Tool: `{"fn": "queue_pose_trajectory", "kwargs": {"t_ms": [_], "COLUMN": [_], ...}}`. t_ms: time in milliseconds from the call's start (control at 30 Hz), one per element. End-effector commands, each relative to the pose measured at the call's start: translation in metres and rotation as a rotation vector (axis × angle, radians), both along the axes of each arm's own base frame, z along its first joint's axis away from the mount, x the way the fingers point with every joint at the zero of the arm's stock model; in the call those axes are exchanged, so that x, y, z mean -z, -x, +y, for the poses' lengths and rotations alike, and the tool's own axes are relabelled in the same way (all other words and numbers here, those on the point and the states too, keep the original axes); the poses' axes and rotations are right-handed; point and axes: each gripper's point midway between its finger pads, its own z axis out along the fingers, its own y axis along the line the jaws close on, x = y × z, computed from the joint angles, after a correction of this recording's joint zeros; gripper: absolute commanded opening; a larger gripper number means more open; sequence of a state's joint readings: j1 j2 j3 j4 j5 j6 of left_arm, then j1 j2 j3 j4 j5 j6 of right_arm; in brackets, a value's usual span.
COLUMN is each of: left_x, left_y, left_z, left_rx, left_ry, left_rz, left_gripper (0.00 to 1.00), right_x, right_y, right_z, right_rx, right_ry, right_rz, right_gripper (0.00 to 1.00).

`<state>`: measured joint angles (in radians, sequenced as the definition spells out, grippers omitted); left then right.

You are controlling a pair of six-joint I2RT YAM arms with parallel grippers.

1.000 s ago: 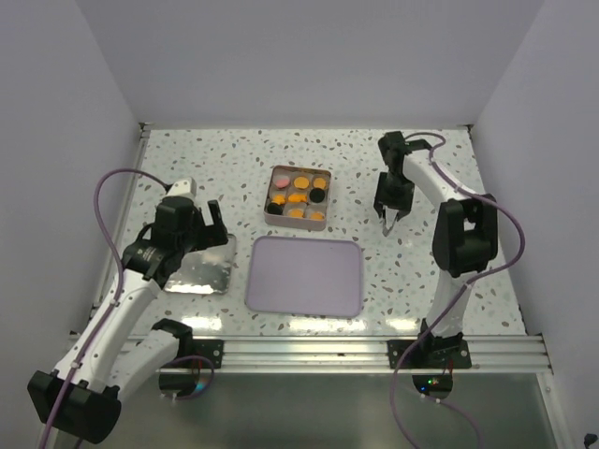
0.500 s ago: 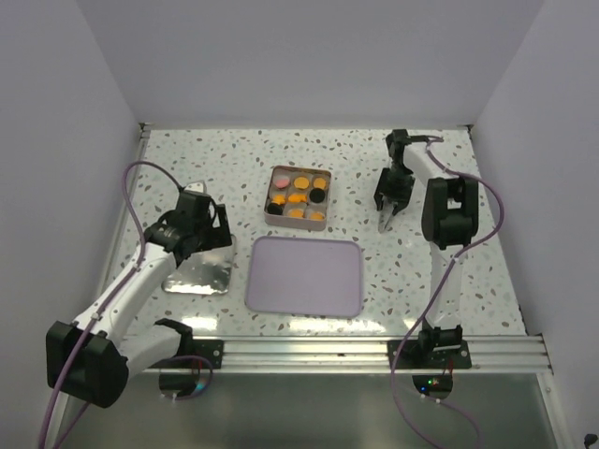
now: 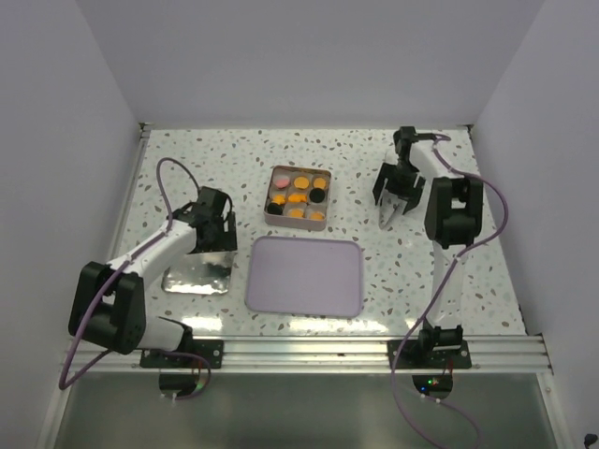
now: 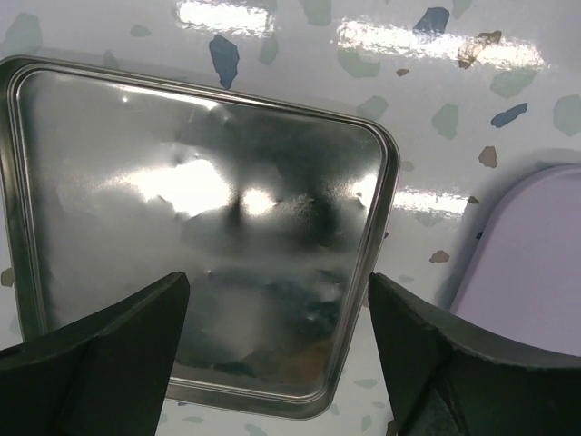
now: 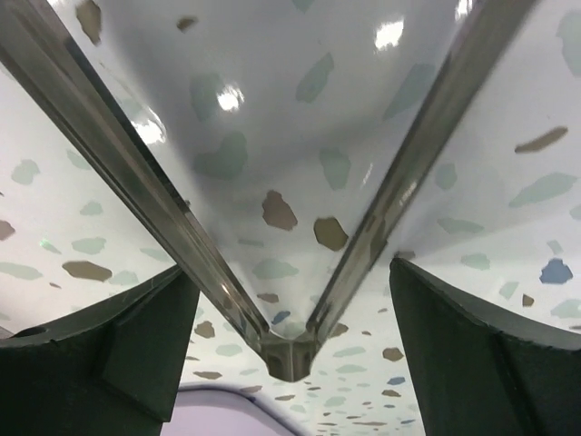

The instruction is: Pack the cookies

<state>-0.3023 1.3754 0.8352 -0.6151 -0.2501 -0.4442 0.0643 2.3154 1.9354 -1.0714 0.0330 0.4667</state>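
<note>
Left jaws: my left gripper (image 4: pixel 277 286) is spread wide, and there's nothing between the fingers (image 4: pixel 100 350).
Under the left jaws: a shiny metal lid (image 4: pixel 200 227) lies flat on the speckled table (image 4: pixel 454 100), and both my fingertips frame its near half. I can't tell whether the tips touch it.
Right of the left jaws: the lavender tray (image 4: pixel 536 263) is just past my right-hand finger. It's close to the lid's edge, with a strip of table showing between the two.
Right jaws: my right gripper (image 3: pixel 393 208) is spread wide too, with nothing pinched between the fingers (image 5: pixel 481 350).
Ahead of the right jaws: the wrist view shows speckled surface, two metal rails (image 5: pixel 290 354) meeting in a corner and a bit of the lavender tray.
Cookies: the cookies (image 3: pixel 297 197) sit in the compartments of the square tin (image 3: pixel 270 217). They're mostly orange, with a pink one (image 3: pixel 281 176) and two black ones.
Tin from the left jaws: it's off to the right and farther out, apart from my fingers.
Tin from the right jaws: it's off to the left, well apart, with bare table between us.
Tray from the right jaws: it's to the left and nearer my base, on the near side of the tin.
</note>
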Motion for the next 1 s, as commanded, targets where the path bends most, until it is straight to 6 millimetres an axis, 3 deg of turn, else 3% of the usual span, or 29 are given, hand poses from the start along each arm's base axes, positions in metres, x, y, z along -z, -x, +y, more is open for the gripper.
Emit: {"fn": "queue_pose_trajectory", "kwargs": {"t_ms": [0,33,133,333,500,800,967], "left_x": [-0.005,-0.003,0.001,0.003,0.022,0.04,0.049], "left_y": [-0.022,-0.02,-0.016,-0.013,-0.005,0.007,0.013], "left_z": [-0.013,-0.016,-0.019,-0.028,-0.033,-0.037,-0.039], "left_rx": [0.067,0.088,0.113,0.144,0.169,0.192,0.2], "left_ry": [0.04,0.053,0.07,0.101,0.075,-0.022,-0.076], "left_rz": [-0.054,-0.046,-0.043,-0.037,0.024,0.091,0.123], "left_gripper": [0.84,0.82,0.8,0.73,0.64,0.59,0.45], "right_x": [-0.043,-0.057,-0.074,-0.095,-0.114,-0.128,-0.125], "right_y": [0.006,0.006,0.016,0.033,0.045,0.082,0.105], "right_z": [0.003,0.003,0.005,0.011,0.01,0.006,0.005], "right_rx": [0.001,0.002,-0.003,-0.009,-0.004,-0.014,-0.018], "right_ry": [-0.026,-0.029,-0.024,-0.027,-0.032,-0.027,-0.031], "right_rz": [-0.086,-0.123,-0.163,-0.194,-0.232,-0.251,-0.237], "right_gripper": [0.89,0.89,0.89,0.89,0.89,0.89,0.89]}}
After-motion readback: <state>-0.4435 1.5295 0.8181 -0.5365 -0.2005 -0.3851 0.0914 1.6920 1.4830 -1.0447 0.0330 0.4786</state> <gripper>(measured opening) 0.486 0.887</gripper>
